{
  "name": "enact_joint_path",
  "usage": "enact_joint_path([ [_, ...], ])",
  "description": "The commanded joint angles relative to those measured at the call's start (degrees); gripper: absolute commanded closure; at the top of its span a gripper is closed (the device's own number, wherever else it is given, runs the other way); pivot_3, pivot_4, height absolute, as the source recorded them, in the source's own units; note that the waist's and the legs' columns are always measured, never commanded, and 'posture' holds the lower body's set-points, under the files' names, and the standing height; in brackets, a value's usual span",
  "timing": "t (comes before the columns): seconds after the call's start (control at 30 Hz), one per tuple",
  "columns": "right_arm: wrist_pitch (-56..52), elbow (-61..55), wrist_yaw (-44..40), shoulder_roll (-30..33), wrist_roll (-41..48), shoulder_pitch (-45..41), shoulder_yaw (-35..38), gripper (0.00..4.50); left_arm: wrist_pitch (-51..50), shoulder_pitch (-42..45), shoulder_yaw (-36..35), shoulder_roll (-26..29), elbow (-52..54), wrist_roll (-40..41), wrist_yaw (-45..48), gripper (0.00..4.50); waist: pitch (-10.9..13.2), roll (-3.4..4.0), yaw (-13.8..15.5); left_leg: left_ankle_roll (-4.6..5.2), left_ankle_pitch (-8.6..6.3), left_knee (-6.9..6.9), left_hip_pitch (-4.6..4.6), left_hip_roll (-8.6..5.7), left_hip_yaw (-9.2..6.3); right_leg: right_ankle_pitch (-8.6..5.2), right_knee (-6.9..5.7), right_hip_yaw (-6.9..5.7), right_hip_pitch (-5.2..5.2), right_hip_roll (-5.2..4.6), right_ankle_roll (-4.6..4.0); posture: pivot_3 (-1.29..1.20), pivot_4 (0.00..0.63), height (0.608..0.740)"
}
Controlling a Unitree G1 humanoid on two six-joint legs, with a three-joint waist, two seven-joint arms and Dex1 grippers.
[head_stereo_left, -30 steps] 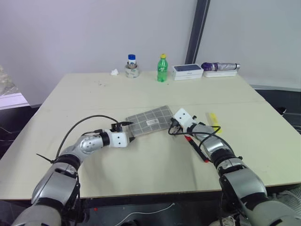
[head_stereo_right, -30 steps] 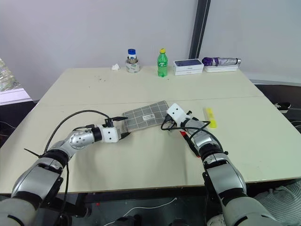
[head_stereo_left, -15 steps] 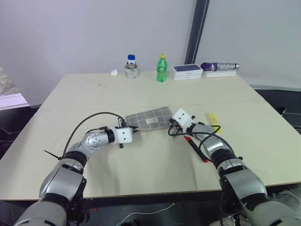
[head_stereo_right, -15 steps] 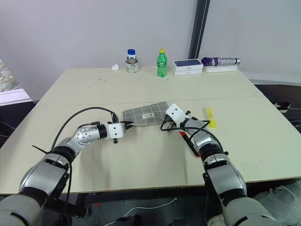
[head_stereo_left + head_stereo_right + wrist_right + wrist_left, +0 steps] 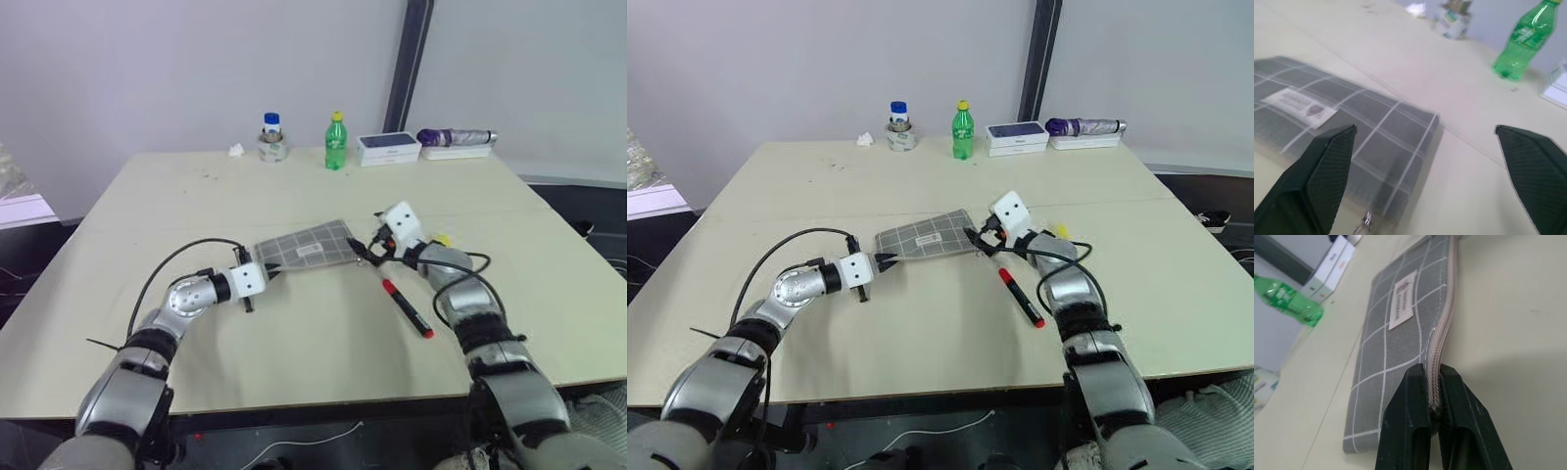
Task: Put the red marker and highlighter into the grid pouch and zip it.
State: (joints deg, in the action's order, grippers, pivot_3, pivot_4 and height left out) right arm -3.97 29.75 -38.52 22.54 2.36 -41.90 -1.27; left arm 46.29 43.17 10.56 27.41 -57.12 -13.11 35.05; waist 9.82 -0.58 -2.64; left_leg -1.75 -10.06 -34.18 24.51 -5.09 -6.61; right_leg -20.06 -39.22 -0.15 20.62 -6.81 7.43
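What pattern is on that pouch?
The grid pouch is grey with white grid lines, clearest in the left wrist view.

A pale desk [image 5: 294,352] carries the grid pouch [image 5: 306,246], the red marker [image 5: 406,305] beside it, a green bottle [image 5: 335,142], white boxes [image 5: 389,149] and what may be a jar [image 5: 272,137].

Mid-table, the grid pouch [image 5: 306,247] lies pinched at its left end by the left gripper [image 5: 266,274], with the right gripper [image 5: 366,250] spread wide at its right end. The red marker [image 5: 407,307] lies on bare table [image 5: 294,343] near the right arm. A green bottle [image 5: 335,142], jar [image 5: 271,137] and boxes [image 5: 389,148] line the far edge.
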Motion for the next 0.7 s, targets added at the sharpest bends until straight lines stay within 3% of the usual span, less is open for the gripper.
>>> enact_joint_path([
  [0.03, -7.83, -10.52, -0.78, 0.66, 2.08, 4.68, -0.04, 0.06, -5.45, -4.26, -2.52, 0.74, 10.89, 2.55, -1.99, 4.5, 0.0, 0.0, 0.02, 0.12, -0.07, 0.01, 0.02, 0.0, 0.0, 0.0, 0.01, 0.01, 0.01, 0.0, 0.0, 0.0, 0.15, 0.74],
  [0.2, -13.3, -14.29, 0.77, -0.79, 1.62, 7.58, -1.51, 0.06, -11.88, -10.06, -3.02, 0.41, 21.18, 2.01, -4.84, 4.5, 0.01, 0.01, -0.05, 0.14, -0.08, 0.0, 0.01, 0.01, 0.01, 0.0, -0.11, 0.04, 0.08, 0.02, -0.01, 0.0, 0.15, 0.74],
  [0.47, -12.27, -5.47, 6.08, -2.64, -0.84, 2.28, -1.72, 0.06, -17.27, -13.55, -3.27, 0.04, 28.42, 1.29, -7.6, 4.5, 0.01, 0.0, 0.25, 0.13, -0.07, -0.02, 0.01, -0.01, 0.01, 0.0, -0.08, 0.03, 0.05, 0.01, -0.01, 0.0, 0.15, 0.74],
  [0.6, -13.62, -2.09, 5.26, -2.89, 0.35, 0.8, -1.04, 1.33, -17.31, -13.02, -3.71, 0.69, 27.77, 2.07, -7.65, 4.5, 0.01, 0.0, 0.16, 0.11, -0.06, 0.0, 0.01, 0.0, 0.0, 0.0, -0.06, 0.03, 0.05, 0.01, -0.01, 0.0, 0.15, 0.74],
  [0.7, -12.77, -0.41, 4.13, -2.9, -0.71, 0.35, -2.49, 3.02, -17.27, -12.78, -3.57, 0.68, 27.61, 2.12, -7.61, 4.5, 0.01, 0.0, 0.09, 0.07, -0.04, 0.0, 0.01, 0.0, 0.02, 0.0, -0.04, 0.03, 0.05, 0.01, -0.01, 0.0, 0.15, 0.74],
])
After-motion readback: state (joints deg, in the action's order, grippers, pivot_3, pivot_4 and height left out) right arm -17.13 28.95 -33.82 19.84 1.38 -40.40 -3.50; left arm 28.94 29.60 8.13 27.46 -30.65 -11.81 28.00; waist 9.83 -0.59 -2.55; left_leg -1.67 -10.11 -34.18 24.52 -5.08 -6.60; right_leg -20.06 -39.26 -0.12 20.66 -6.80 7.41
